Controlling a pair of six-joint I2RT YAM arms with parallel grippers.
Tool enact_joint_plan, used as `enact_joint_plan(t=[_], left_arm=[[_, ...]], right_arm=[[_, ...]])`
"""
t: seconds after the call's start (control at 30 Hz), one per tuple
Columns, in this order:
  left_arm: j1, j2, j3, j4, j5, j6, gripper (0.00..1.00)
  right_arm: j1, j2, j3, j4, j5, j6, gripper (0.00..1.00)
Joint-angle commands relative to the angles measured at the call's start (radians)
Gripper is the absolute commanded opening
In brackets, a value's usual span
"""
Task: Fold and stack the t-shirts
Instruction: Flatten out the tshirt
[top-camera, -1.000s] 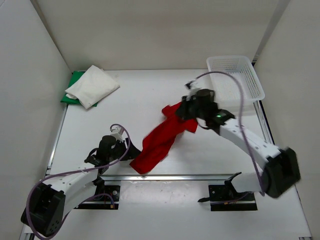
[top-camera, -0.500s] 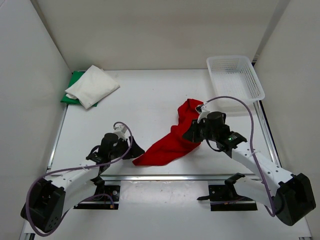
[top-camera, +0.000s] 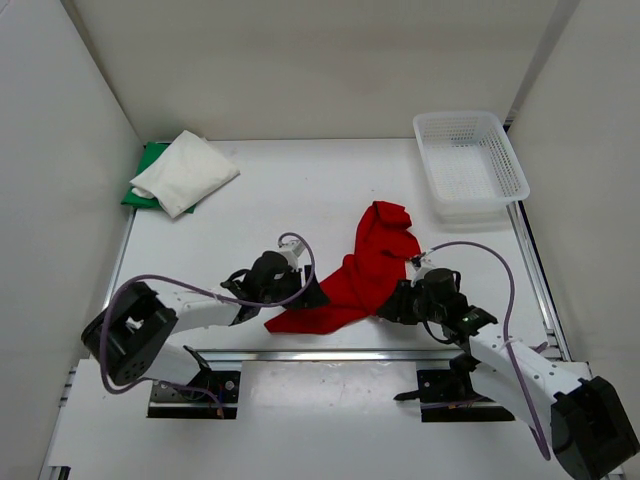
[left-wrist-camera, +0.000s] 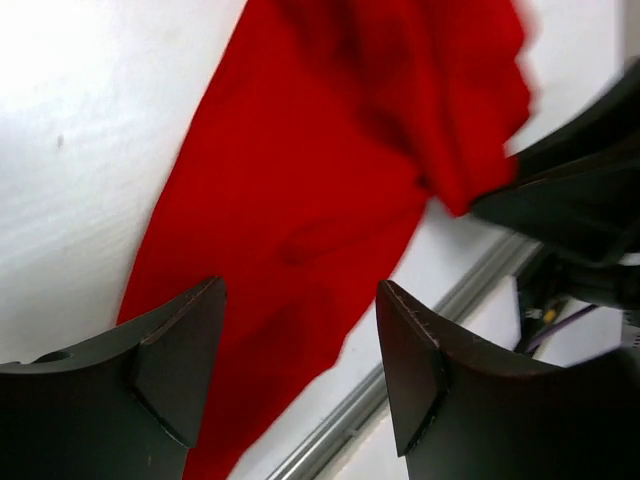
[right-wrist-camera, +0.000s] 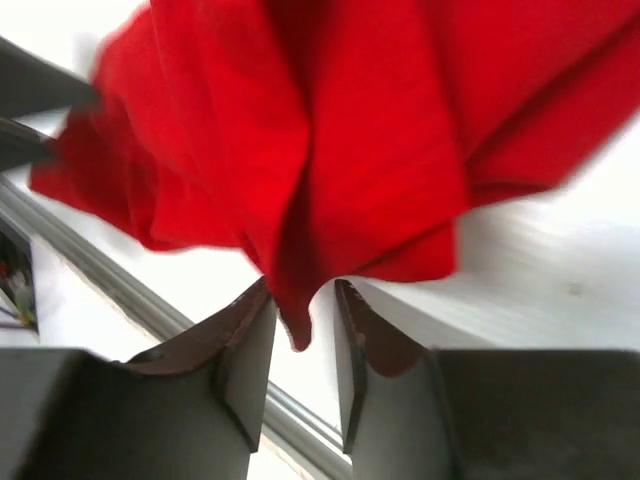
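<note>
The red t-shirt (top-camera: 370, 265) lies crumpled in a slanting band across the table's near middle. My left gripper (top-camera: 312, 296) is at its lower left end; in the left wrist view the gripper (left-wrist-camera: 300, 290) stands open over the red cloth (left-wrist-camera: 300, 150), holding nothing. My right gripper (top-camera: 392, 302) is at the shirt's near right edge. In the right wrist view its jaws (right-wrist-camera: 302, 295) are parted, with a hanging tip of the red shirt (right-wrist-camera: 350, 120) between them and a gap beside it. The white t-shirt (top-camera: 188, 168) lies folded on the green one (top-camera: 143, 188) at the far left.
A white mesh basket (top-camera: 470, 120) stands at the far right corner. A metal rail (top-camera: 340, 353) runs along the near table edge, just beyond the shirt's lower end. White walls close in the left, right and far sides.
The right gripper pulled the red shirt toward the near edge, lowered it and parted its jaws. The left arm swung right to the shirt's lower end.
</note>
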Motion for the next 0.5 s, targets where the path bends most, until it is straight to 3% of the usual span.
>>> enact_joint_plan(t=[0.0,0.4,0.47], left_arm=[[-0.027,0.052,0.046,0.079,0.027,-0.047,0.72],[-0.084,0.137,0.141,0.102,0.002,-0.066,0.71],[-0.087,0.144,0.155,0.102,-0.004,-0.058,0.71]], right_arm=[[-0.055,-0.044,0.007,0.098,-0.037,0.01,0.3],[-0.063,-0.064,0.026,0.086,-0.084,-0.005,0.31],[-0.066,-0.068,0.032,0.081,-0.078,-0.01,0.25]])
